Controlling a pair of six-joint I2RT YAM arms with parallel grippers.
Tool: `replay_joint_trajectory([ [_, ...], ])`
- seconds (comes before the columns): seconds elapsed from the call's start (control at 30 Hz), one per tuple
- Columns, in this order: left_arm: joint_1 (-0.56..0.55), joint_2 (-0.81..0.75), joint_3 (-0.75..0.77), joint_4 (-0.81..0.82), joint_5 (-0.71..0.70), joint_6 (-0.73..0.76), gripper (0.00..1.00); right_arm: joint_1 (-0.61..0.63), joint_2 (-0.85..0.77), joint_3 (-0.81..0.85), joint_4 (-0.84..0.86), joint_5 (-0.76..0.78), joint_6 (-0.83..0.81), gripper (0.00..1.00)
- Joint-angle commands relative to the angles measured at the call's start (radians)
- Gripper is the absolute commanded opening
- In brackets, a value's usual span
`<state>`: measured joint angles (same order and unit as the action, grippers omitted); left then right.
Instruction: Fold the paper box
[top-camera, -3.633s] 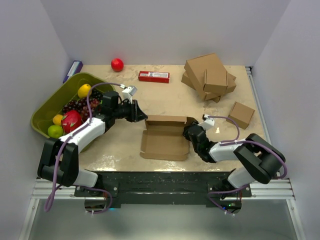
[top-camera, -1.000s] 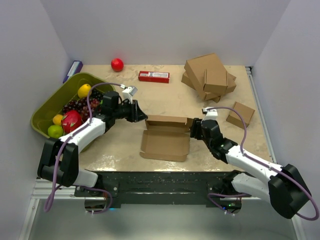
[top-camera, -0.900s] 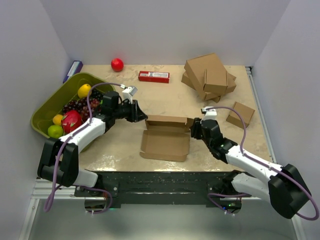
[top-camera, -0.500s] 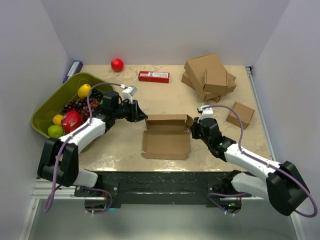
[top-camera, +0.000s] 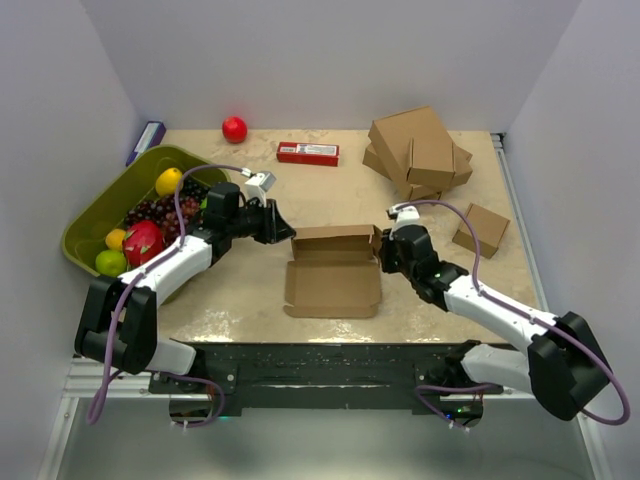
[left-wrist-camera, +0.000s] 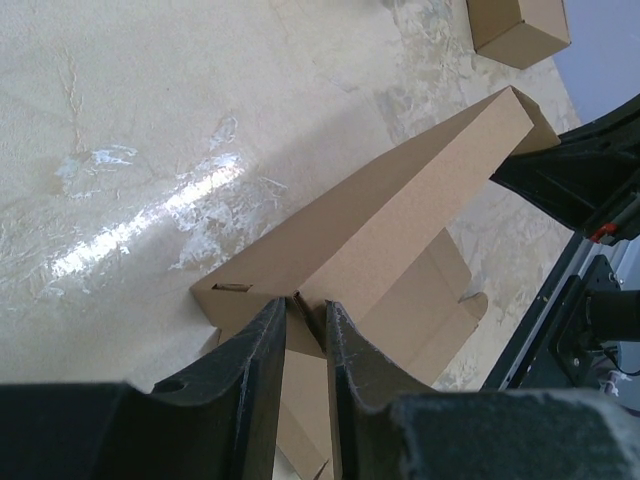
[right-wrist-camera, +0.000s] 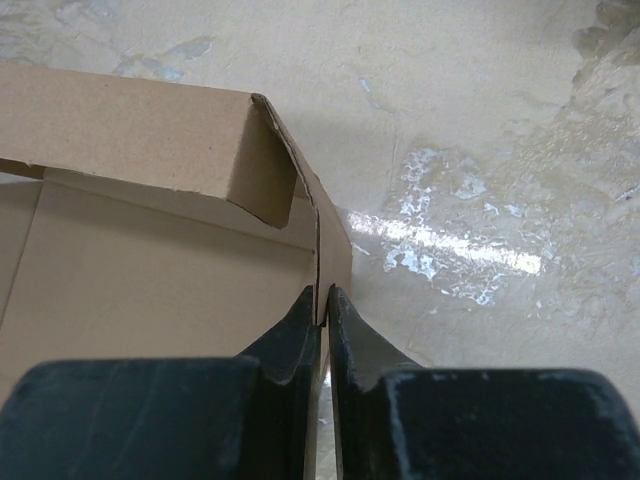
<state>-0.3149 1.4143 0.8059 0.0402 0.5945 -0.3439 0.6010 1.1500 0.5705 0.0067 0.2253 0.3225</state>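
The paper box (top-camera: 333, 275) lies open at the table's middle, a brown cardboard tray with its back wall (left-wrist-camera: 400, 220) standing upright. My left gripper (top-camera: 286, 232) is at the box's back left corner, shut on the cardboard flap there (left-wrist-camera: 305, 312). My right gripper (top-camera: 382, 256) is at the box's right side, its fingers pressed together on the thin right side wall (right-wrist-camera: 325, 296), which stands upright beside the folded back corner (right-wrist-camera: 262, 180). The box floor (right-wrist-camera: 150, 280) lies flat to the left of that wall.
A green bin (top-camera: 95, 205) of fruit sits at the left, behind my left arm. A red ball (top-camera: 234, 129) and a red flat carton (top-camera: 307, 153) lie at the back. A stack of cardboard boxes (top-camera: 418, 152) and a small brown box (top-camera: 481, 229) stand at the right.
My right gripper has closed on the box's right side wall and moved slightly up. The wall now stands up and the box sits squarer. The left gripper holds as before.
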Motion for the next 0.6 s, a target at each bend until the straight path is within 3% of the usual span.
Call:
replay_joint_trajectory([
  [0.0, -0.013, 0.000, 0.006, -0.039, -0.019, 0.046, 0.26, 0.003, 0.027, 0.069, -0.004, 0.009, 0.024, 0.24],
  [0.1, -0.015, -0.003, 0.007, -0.039, -0.025, 0.049, 0.26, 0.005, 0.022, 0.074, -0.060, 0.022, 0.088, 0.47],
  [0.2, -0.015, -0.005, 0.007, -0.039, -0.025, 0.049, 0.26, 0.014, -0.044, 0.046, -0.108, 0.035, 0.179, 0.48],
  [0.37, -0.015, -0.003, 0.007, -0.039, -0.022, 0.048, 0.26, 0.052, -0.130, -0.043, -0.114, -0.009, 0.289, 0.28],
  [0.57, -0.015, -0.008, 0.007, -0.039, -0.021, 0.048, 0.26, 0.158, -0.046, -0.072, -0.122, 0.022, 0.372, 0.10],
])
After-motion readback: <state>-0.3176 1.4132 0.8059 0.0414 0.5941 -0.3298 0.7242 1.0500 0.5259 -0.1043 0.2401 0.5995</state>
